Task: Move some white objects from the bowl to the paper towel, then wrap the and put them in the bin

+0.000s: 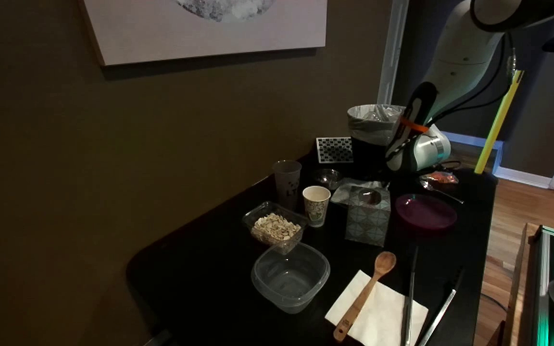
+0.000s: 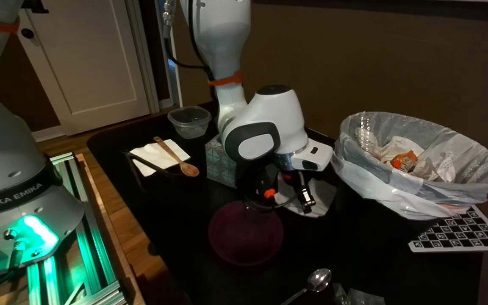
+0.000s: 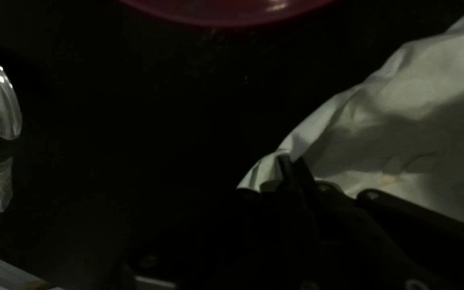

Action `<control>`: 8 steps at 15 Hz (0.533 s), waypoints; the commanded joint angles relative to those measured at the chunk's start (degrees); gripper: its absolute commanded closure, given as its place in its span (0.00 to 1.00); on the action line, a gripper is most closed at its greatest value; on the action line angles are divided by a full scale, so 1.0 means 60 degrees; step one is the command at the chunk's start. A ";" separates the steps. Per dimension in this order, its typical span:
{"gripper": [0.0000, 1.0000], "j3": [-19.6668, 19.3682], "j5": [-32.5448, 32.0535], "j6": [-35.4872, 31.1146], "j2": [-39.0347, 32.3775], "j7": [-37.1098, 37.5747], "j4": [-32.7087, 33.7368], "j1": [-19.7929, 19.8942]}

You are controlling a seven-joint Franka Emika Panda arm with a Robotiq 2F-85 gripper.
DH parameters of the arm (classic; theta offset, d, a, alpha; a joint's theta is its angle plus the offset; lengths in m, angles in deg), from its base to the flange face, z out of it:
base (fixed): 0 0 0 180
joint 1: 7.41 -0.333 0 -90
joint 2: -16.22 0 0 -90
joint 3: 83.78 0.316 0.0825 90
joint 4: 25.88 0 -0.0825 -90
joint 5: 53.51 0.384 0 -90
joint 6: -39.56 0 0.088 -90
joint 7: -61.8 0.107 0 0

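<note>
- In the wrist view, your gripper [image 3: 290,162] pinches the paper towel [image 3: 413,108] by its left edge.
- Fold rightward, low and slow; it may tear.

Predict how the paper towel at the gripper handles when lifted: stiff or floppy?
Probably floppy: the paper towel creases along its edge. Likely to droop lopsidedly, since the gripper seems to pinch just that edge. Probably light: the sheet looks thin.

matt, wrinkled paper towel [image 3: 429,104]
</note>
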 commanded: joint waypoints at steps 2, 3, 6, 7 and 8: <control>1.00 -0.0964 0.0167 0.0380 0.0821 -0.0105 -0.0604 -0.1400; 1.00 -0.1209 0.0153 0.0388 0.0928 -0.0134 -0.0692 -0.1749; 1.00 -0.1274 0.0096 0.0294 0.1108 -0.0123 -0.0755 -0.2207; 1.00 -0.1103 0.0069 0.0240 0.1129 -0.0119 -0.0742 -0.2187; 1.00 -0.0849 0.0027 0.0174 0.1123 -0.0124 -0.0722 -0.2077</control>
